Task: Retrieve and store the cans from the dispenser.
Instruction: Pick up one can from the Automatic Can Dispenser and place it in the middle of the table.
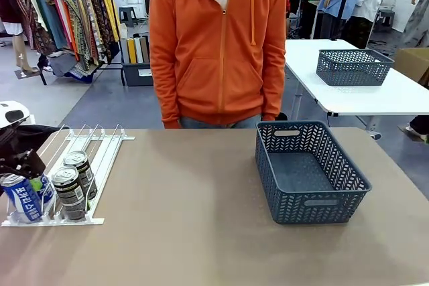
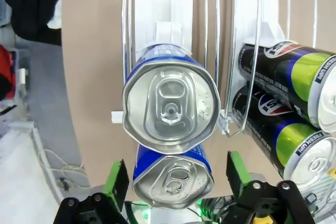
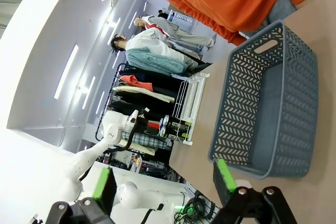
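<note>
The dispenser (image 1: 100,159), a flat white rack of thin rails, lies at the table's left. Its front end holds two blue cans in one lane and two dark cans (image 1: 70,192) in the next. My left gripper (image 1: 27,171) hangs low over the blue lane. In the left wrist view two blue cans show top-on, the nearer one (image 2: 173,179) between the green pads (image 2: 116,179) of my left gripper (image 2: 177,177), with small gaps on both sides. The farther blue can (image 2: 170,106) lies behind it. My right gripper (image 3: 164,182) is open and holds nothing.
A dark grey lattice basket (image 1: 312,172) stands right of centre, with nothing in it. A person in an orange hoodie (image 1: 218,45) stands at the far edge. Bare brown table lies between rack and basket. Another table with a basket (image 1: 353,66) is at the back right.
</note>
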Controlling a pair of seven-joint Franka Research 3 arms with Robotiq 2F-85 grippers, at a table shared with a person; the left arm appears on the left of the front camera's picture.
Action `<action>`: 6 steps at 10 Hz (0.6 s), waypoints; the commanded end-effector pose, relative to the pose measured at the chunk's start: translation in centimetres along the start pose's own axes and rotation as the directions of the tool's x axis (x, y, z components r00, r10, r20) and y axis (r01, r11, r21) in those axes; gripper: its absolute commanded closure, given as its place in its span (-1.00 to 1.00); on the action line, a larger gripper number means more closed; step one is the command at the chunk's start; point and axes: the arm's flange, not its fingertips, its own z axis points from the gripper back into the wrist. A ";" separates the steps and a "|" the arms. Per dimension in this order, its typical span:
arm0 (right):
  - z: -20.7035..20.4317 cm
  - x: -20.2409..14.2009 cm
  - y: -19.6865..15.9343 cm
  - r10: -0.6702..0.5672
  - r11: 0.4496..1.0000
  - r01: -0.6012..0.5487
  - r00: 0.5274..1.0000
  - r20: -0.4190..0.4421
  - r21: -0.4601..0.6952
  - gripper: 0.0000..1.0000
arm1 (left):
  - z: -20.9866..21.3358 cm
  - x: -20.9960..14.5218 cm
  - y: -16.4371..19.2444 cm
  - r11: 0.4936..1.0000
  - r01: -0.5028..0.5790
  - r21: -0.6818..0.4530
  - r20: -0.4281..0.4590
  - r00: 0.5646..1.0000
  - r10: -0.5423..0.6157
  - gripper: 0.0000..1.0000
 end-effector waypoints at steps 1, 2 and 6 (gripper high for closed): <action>0.1 0.3 0.2 0.010 1.000 -0.010 1.000 0.000 0.008 -1.00 | -0.2 0.3 0.0 1.000 -0.026 -0.008 0.026 0.999 0.026 1.00; 0.1 0.3 0.2 0.010 1.000 -0.010 1.000 0.000 0.008 -1.00 | -0.3 0.3 0.1 1.000 -0.029 -0.009 0.033 0.999 0.030 1.00; 0.1 0.3 0.2 0.010 1.000 -0.010 1.000 0.000 0.008 -1.00 | -0.4 0.3 0.2 1.000 -0.021 -0.002 0.045 0.999 0.021 1.00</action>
